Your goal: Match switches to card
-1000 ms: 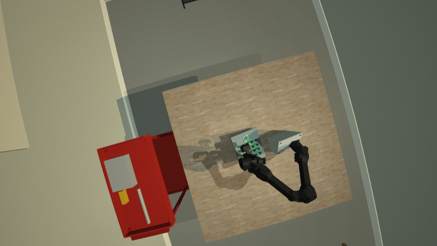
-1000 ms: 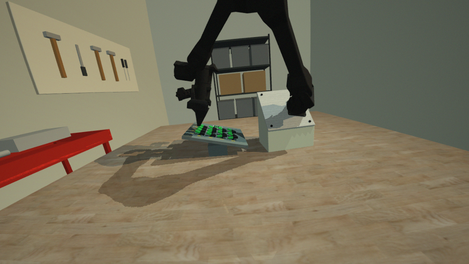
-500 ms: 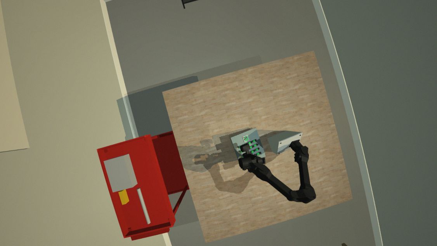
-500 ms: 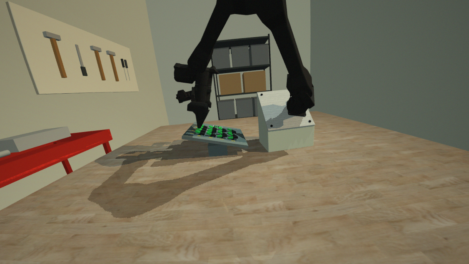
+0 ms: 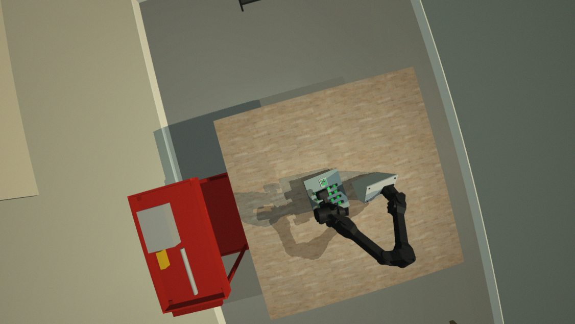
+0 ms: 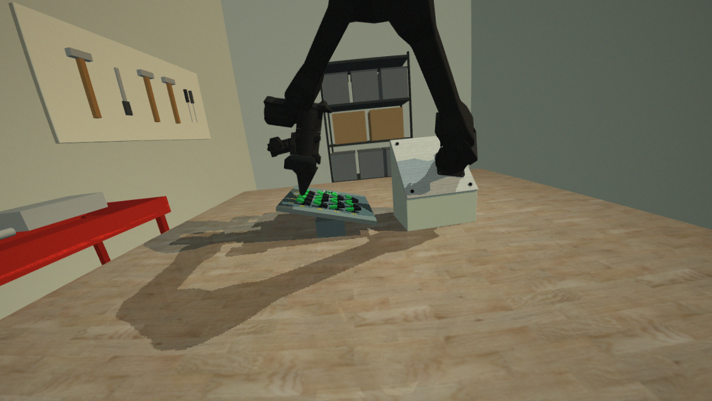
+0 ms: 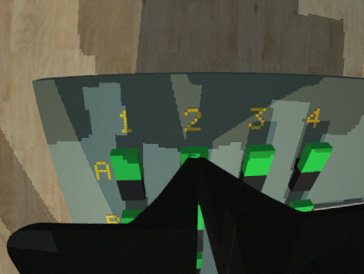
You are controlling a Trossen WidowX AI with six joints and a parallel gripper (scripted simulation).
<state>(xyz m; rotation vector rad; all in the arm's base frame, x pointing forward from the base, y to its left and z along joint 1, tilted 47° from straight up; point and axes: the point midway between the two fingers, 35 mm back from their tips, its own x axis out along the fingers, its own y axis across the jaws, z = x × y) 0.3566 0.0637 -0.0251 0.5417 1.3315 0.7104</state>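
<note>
Open air above the panel's far edge, switches crowding below

Beyond row A we see a bare strip of the tilted switch panel [image 5: 314, 184] [image 6: 368, 215] [image 7: 61, 160] around the numerals, with open air above it. The closed gripper [image 6: 302, 192] [image 7: 195, 166] has its tips at switch A2 [image 7: 201, 153], between switch A1 [image 7: 126, 166] and switch A3 [image 7: 259, 161], which stand in the way sideways. Toward the arm's base, the sloped pedestal [image 5: 360, 187] [image 6: 438, 211] blocks low passage.

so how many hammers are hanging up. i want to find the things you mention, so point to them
3, all on the cream board [image 5: 16, 120] [image 6: 124, 131]: one hammer [image 6: 88, 88] at the picture's left, then, right of the black-handled tool [image 6: 127, 107], a second hammer [image 6: 150, 99] and a third hammer [image 6: 173, 103]. None looks hidden.
</note>
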